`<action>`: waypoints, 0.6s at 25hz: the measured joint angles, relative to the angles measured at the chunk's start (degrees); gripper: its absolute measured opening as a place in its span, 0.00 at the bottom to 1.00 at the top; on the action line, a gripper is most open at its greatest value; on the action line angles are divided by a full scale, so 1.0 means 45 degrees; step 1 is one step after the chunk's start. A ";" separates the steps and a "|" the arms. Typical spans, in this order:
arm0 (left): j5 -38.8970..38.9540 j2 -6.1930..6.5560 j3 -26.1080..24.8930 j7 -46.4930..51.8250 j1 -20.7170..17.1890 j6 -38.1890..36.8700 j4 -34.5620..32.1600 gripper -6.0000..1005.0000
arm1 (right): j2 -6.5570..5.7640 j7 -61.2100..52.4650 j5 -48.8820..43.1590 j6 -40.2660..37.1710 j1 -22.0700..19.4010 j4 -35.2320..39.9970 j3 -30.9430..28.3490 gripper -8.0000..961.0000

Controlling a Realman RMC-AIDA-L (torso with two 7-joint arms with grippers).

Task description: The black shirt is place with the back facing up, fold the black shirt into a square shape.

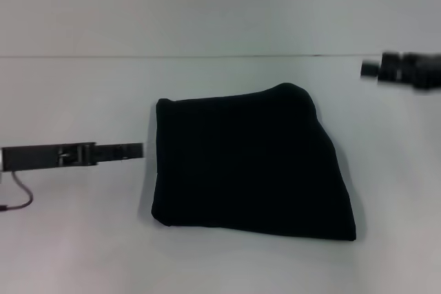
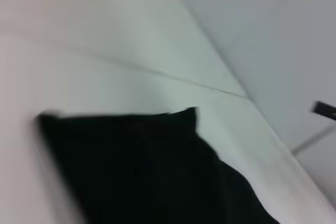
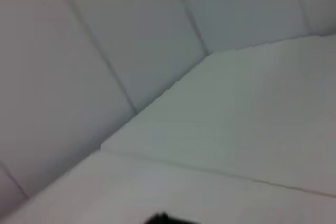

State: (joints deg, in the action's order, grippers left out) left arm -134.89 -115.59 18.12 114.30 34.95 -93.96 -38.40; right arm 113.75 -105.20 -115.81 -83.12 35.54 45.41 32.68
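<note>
The shirt (image 1: 251, 163) lies in the middle of the counter (image 1: 220, 259), already folded into a compact 4-sided bundle, though not a true square: its left edge runs straight, its right edge slants outward toward the near corner, and the far edge rises into a rounded bump. I judge the fabric soft, light and limp, with several layers stacked; it will sag and slide over itself if lifted by 1 layer only, so a hold must pinch all layers together at a corner or along an edge. The slanted right side and the far bump look like the parts that need tidying, and the near right corner seems the best place to take hold. My left pincer (image 1: 138, 150) hangs low and level just beside the bundle's left edge, apart from it and holding nothing; I cannot tell how wide it stands. My right pincer (image 1: 372, 68) is up at the far right, well apart from the cloth, with nothing in it, and its opening I cannot tell either. My left wrist view shows the black bundle close below.
</note>
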 joint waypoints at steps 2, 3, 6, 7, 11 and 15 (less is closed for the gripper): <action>0.0074 -0.0096 0.0263 -0.1282 0.0306 0.0045 0.0018 0.40 | 0.0550 0.1863 0.0094 -0.0020 -0.0705 0.0216 -0.0001 0.89; 0.0091 -0.0174 0.0432 -0.2036 0.0487 0.0113 -0.0006 0.44 | 0.0819 0.2718 0.0183 -0.0037 -0.1116 0.0263 -0.0004 0.89; 0.0239 -0.0371 0.0672 -0.3763 0.0910 0.0280 -0.0042 0.56 | 0.1211 0.4364 0.0612 -0.0107 -0.1921 -0.0150 -0.0004 0.89; 0.0313 -0.0430 0.0713 -0.4322 0.1064 0.0322 -0.0023 0.61 | 0.1246 0.4658 0.0665 -0.0155 -0.2014 -0.0379 0.0002 0.89; 0.0444 -0.0704 0.1304 -0.5378 0.1599 0.0465 -0.0006 0.78 | 0.1255 0.5486 0.0696 -0.0197 -0.2138 -0.1591 0.0047 0.90; 0.0530 -0.1216 0.2068 -0.5465 0.1757 0.1085 -0.0080 0.89 | 0.1239 0.5650 0.0543 -0.0140 -0.1943 -0.1979 0.0141 0.90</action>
State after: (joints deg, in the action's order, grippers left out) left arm -132.50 -121.06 27.42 89.70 42.86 -89.08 -38.76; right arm 119.33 -79.77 -113.37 -83.75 26.80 36.51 33.32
